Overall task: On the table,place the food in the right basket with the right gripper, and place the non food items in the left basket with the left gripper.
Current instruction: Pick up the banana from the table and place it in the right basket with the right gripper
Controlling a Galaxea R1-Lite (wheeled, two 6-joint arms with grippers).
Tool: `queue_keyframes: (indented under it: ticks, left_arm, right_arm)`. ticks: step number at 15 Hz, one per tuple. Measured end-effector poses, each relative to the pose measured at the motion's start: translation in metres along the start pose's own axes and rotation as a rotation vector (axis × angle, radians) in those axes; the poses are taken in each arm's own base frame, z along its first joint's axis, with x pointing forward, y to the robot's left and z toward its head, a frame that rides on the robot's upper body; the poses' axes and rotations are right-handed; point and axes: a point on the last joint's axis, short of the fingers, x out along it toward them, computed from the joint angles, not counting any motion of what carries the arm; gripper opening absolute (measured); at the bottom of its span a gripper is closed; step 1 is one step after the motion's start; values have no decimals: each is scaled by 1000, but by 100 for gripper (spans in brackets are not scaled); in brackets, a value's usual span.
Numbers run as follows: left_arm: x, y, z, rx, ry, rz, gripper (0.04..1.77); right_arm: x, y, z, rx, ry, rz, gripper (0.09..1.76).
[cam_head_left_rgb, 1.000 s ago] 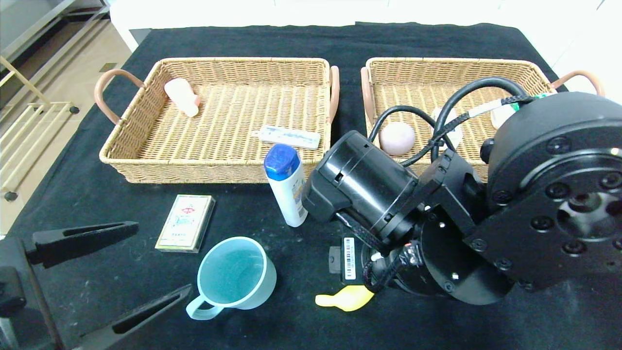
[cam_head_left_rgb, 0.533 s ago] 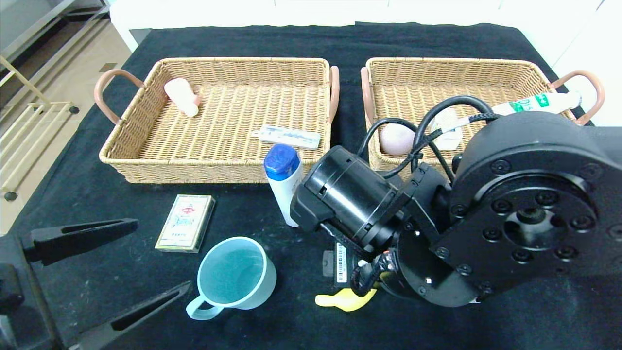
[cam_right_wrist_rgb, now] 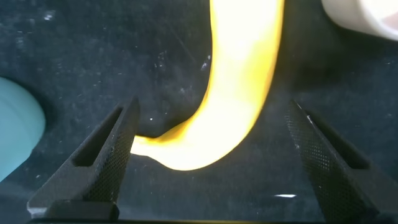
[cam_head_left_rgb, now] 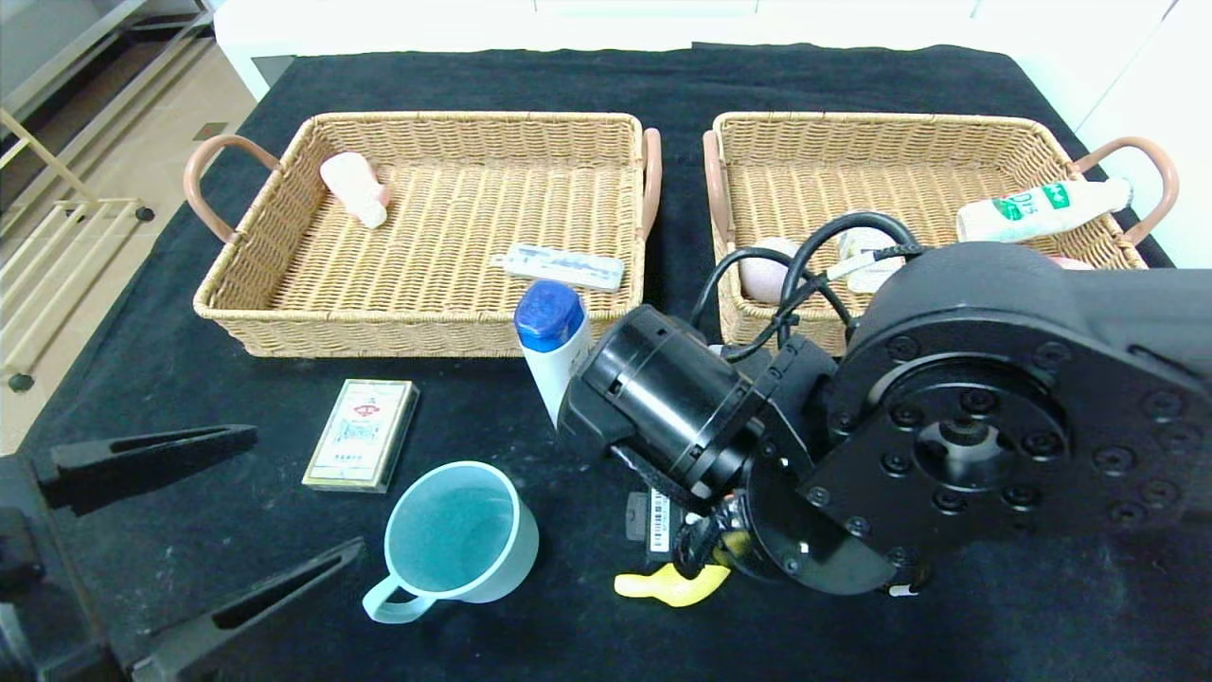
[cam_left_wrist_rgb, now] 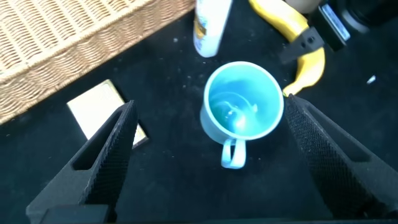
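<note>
Banana sits right between the right claw's spread prongs, its long axis running away from the claw, nothing pinched yet.

A yellow banana lies flat near the table's front edge, beside an upright teal mug with its handle toward that edge. A card box lies flat and a blue-capped white bottle stands before the left basket. The right basket holds a pinkish ball and a white bottle near its right rim.
</note>
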Motion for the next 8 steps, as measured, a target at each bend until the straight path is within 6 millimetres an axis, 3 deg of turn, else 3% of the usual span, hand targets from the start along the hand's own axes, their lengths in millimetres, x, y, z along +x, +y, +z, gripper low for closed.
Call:
queue_keyframes:
  ticks: [5, 6, 8]
  left_arm:
    - [-1, 2, 2, -2, -5, 16, 172]
    - [-1, 2, 2, -3, -5, 16, 172]
    - [-2, 2, 1, -3, -7, 14, 172]
  right_arm:
    - [11, 4, -4, -3, 14, -21, 170]
    - [12, 4, -5, -4, 15, -22, 161]
    - [13, 5, -6, -6, 17, -24, 126]
